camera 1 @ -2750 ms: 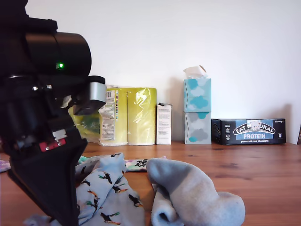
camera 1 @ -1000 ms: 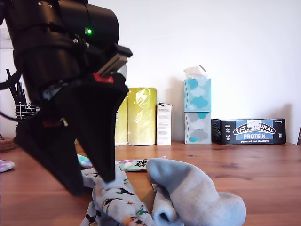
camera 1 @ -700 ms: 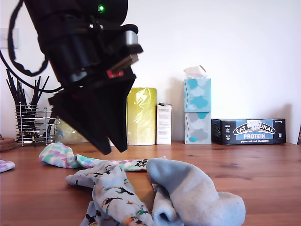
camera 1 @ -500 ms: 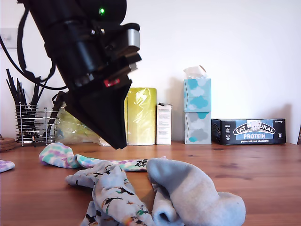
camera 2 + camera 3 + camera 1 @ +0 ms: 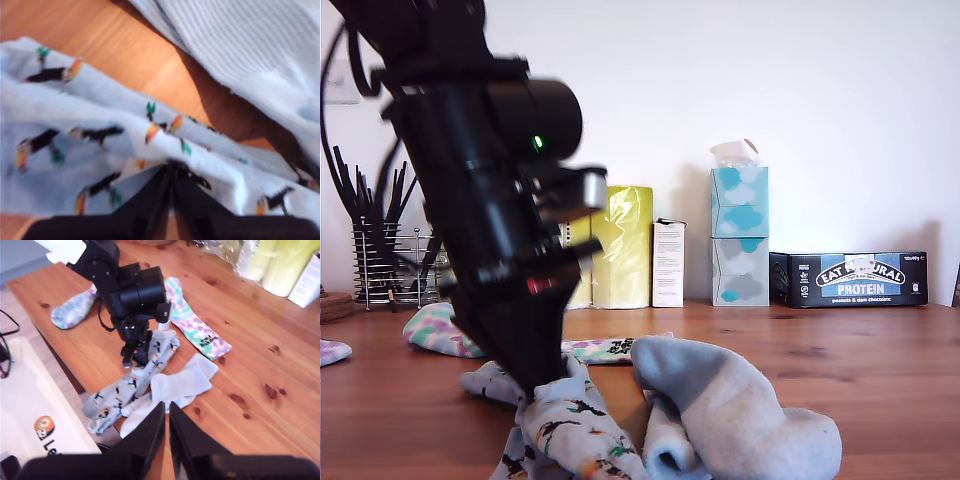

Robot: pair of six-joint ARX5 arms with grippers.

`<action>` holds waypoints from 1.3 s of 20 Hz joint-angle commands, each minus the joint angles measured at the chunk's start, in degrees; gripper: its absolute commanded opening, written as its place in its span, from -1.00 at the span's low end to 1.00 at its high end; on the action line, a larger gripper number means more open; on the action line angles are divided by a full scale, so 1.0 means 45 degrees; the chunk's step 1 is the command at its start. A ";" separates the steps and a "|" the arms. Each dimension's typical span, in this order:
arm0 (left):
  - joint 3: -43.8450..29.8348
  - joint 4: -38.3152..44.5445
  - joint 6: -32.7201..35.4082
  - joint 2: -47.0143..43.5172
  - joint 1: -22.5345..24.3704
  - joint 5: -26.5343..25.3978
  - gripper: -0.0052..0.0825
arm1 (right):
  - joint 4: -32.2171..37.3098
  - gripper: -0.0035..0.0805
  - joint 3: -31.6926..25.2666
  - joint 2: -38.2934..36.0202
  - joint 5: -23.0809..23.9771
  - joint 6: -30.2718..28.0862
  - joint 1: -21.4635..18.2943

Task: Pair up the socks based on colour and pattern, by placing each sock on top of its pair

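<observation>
My first gripper (image 5: 535,392) is down on the animal-print socks (image 5: 575,430), which lie bunched at the table's front. In the first wrist view the first gripper (image 5: 171,167) is shut, its tips pressed into the printed fabric (image 5: 100,135); I see no fabric between the fingers. The light-blue ribbed socks (image 5: 740,410) lie heaped just to the exterior view's right of it. One tie-dye sock with black lettering (image 5: 197,327) lies behind, another tie-dye sock (image 5: 75,310) apart from it. My second gripper (image 5: 166,412) hangs high over the table, shut and holding nothing.
Along the back wall stand yellow packs (image 5: 620,245), a white carton (image 5: 668,262), stacked tissue boxes (image 5: 740,235) and a dark protein-bar box (image 5: 848,279). A wire holder with dark utensils (image 5: 385,265) is at the exterior view's left. The table's front edge (image 5: 65,365) runs close to the socks.
The first gripper let go of the animal-print sock, rose and shut in the air, then came back down onto it. The other socks on the table stayed put.
</observation>
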 commanded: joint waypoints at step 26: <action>0.2263 0.0505 0.2569 -0.0554 0.2657 -0.0918 -0.60 | -0.0340 -0.94 -0.0029 -0.0044 0.0214 -0.0005 -0.0024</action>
